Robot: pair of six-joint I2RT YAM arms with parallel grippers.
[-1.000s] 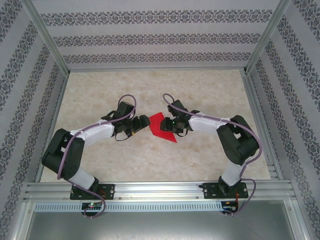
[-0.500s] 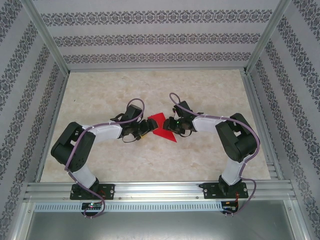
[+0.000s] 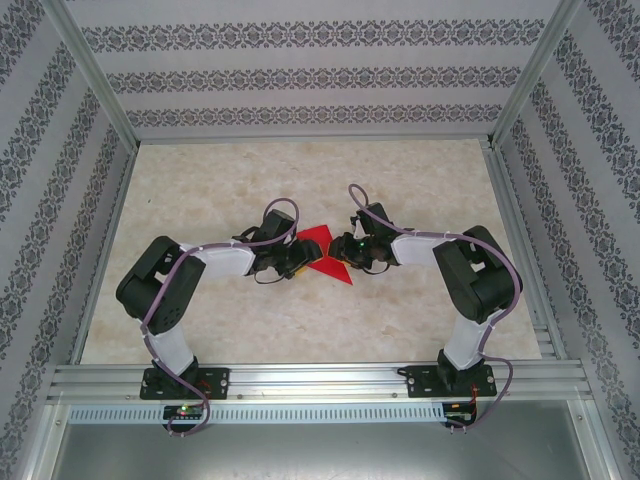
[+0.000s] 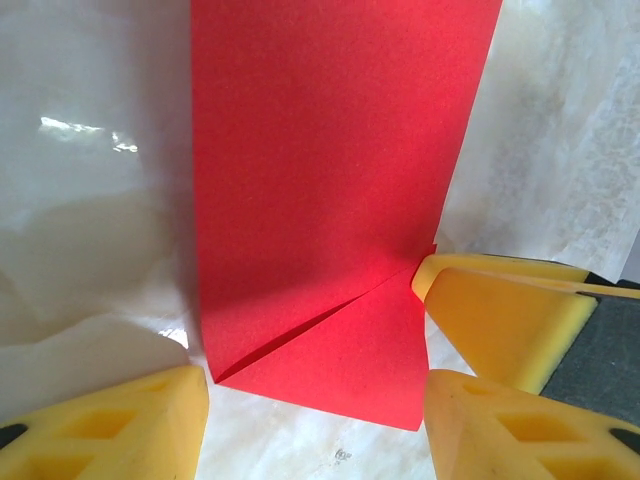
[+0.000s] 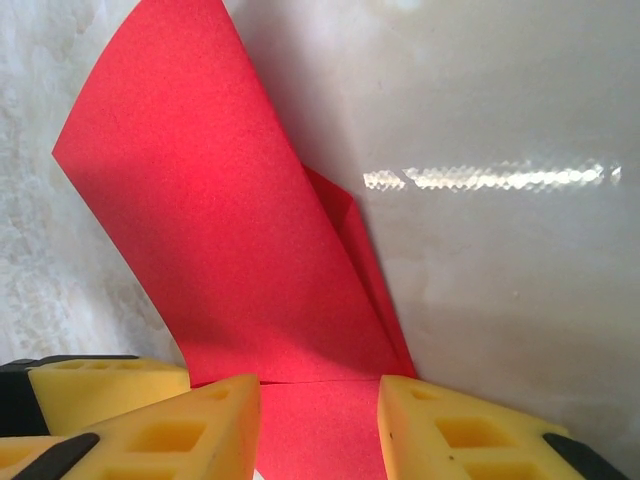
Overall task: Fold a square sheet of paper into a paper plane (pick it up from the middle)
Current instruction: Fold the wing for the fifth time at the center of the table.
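2 grippers meet at mid-table point(image 3: 200, 190). Left gripper point(image 4: 315, 385): jaws apart, flanking the near end of the red sheet of paper point(image 4: 330, 170), where 1 corner is folded over. Right gripper point(image 5: 318, 395): jaws apart, paper's edge between them. Beyond it, 1 flap stands lifted.

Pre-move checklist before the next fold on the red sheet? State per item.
1. Red sheet sits between both grippers: ok.
2. Left gripper, jaws apart, astride the sheet's edge: ok.
3. Right gripper, jaws apart, sheet between them: ok.
4. Corner flap folded over, crease visible: ok.
5. Sheet lying flat on the table: no.
6. Clearance between the two grippers: tight, cannot tell.
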